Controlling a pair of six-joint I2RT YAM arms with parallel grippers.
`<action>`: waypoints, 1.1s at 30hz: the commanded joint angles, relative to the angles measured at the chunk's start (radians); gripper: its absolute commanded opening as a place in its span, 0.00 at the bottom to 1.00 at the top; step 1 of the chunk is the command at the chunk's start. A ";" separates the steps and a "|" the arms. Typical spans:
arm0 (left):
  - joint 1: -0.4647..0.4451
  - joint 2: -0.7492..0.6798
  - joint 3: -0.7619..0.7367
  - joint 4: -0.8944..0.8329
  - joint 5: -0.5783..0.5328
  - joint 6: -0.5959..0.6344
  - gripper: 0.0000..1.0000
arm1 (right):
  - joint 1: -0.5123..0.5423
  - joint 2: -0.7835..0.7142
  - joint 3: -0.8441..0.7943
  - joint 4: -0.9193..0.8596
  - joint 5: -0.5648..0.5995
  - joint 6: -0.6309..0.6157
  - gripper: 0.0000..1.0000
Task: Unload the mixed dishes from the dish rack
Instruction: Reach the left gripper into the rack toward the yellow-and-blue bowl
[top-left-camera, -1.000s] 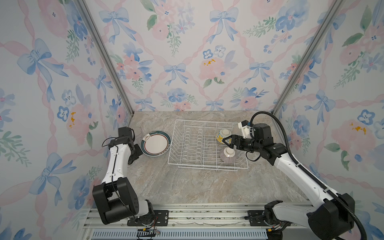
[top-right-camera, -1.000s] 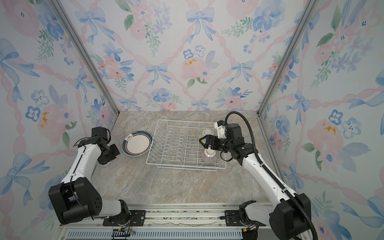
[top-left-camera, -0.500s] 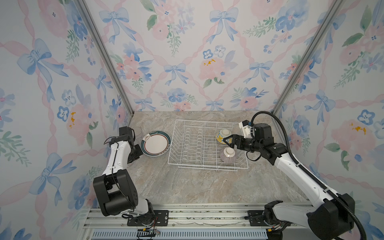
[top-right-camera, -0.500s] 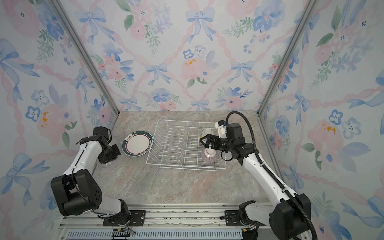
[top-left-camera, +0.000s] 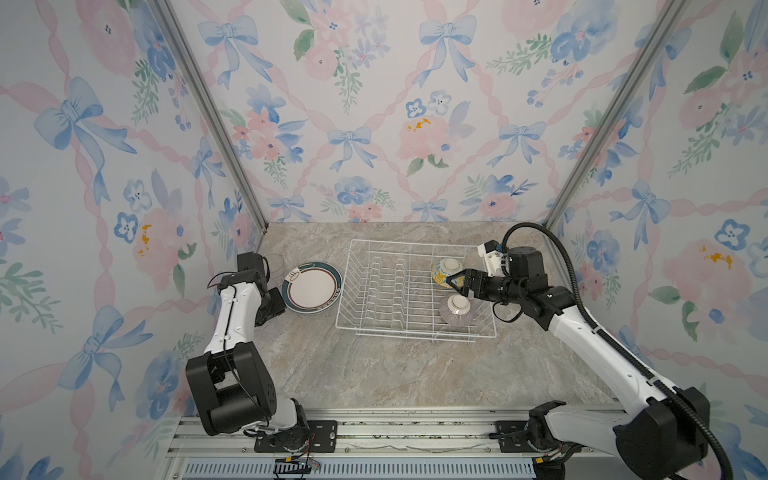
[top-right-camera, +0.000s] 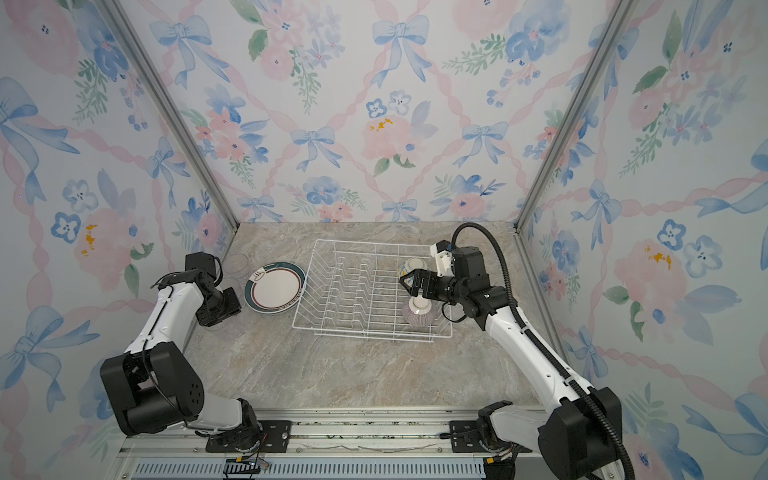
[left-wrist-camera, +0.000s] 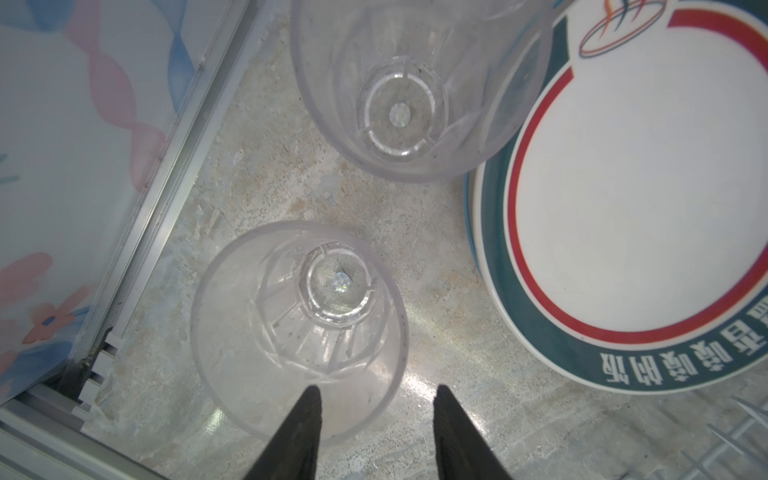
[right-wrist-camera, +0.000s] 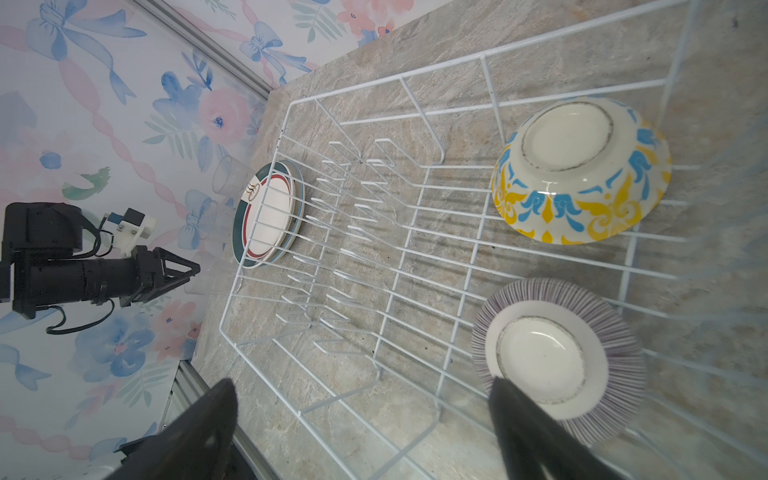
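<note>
The white wire dish rack was set in the middle of the marble-patterned desk. Two bowls were left upside down at its right end: the yellow-blue patterned bowl toward the back and the purplish striped bowl in front of it. The right tool was held above them with its jaws spread wide and nothing gripped. A stack of plates, topped by the teal-rimmed one, was placed on the desk just left of the rack. In the left wrist view, two clear cups were seen standing upright beside the stack. The left tool was parted astride the nearer cup's wall without being clamped on it, and the farther cup was seen touching the plates.
</note>
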 joint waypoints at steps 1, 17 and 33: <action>0.008 -0.059 0.017 -0.011 0.027 0.007 0.49 | -0.009 0.005 0.025 -0.032 -0.005 -0.002 0.97; -0.186 -0.298 0.087 -0.010 0.208 -0.092 0.87 | -0.111 -0.047 0.060 -0.186 0.113 -0.074 0.97; -0.620 -0.349 0.020 0.214 0.142 -0.332 0.98 | -0.141 -0.015 0.055 -0.248 0.107 -0.056 0.97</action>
